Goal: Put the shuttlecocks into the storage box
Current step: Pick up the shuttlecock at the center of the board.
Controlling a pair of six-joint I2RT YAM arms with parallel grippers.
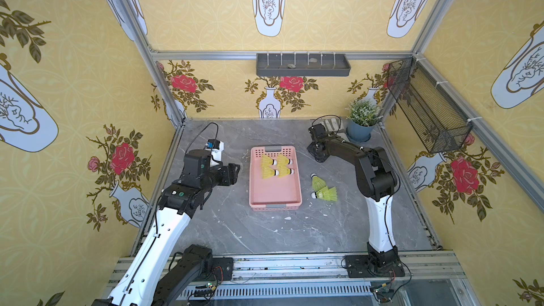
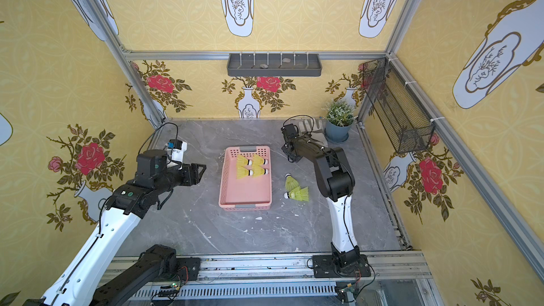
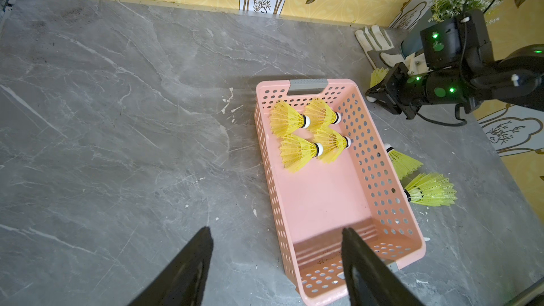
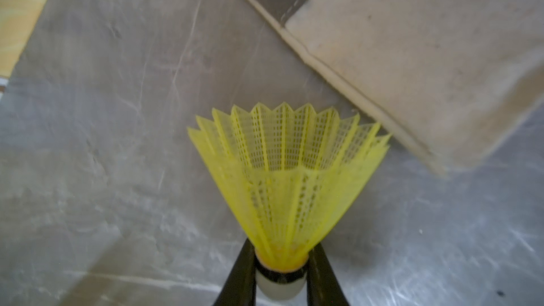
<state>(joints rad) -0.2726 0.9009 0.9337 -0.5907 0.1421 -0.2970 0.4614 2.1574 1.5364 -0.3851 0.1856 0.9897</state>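
Hiding beneath the wrist of the right arm, just beyond the far right corner of the storage box, the held shuttlecock cannot be made out in both top views. The right wrist view shows it close. The right jaws are clamped on its black band just above the white tip. Its yellow skirt fans out over the table, with the rim near a blurred white glove. Both jaws run off the frame edge there. In the left wrist view part of that skirt and the white tip peek past the right arm's black gripper.

Four shuttlecocks lie on their sides in the box's far end, packed two by two, tips toward its right wall. Two more lie close together on the table just right of the box.

The right arm rises from its base, bends at a high elbow and slopes down to the table beyond the box. The left arm is held above the table left of the box, wrist pointing toward it. The left jaws are spread apart with nothing between them, and their roots are cut off in the left wrist view.
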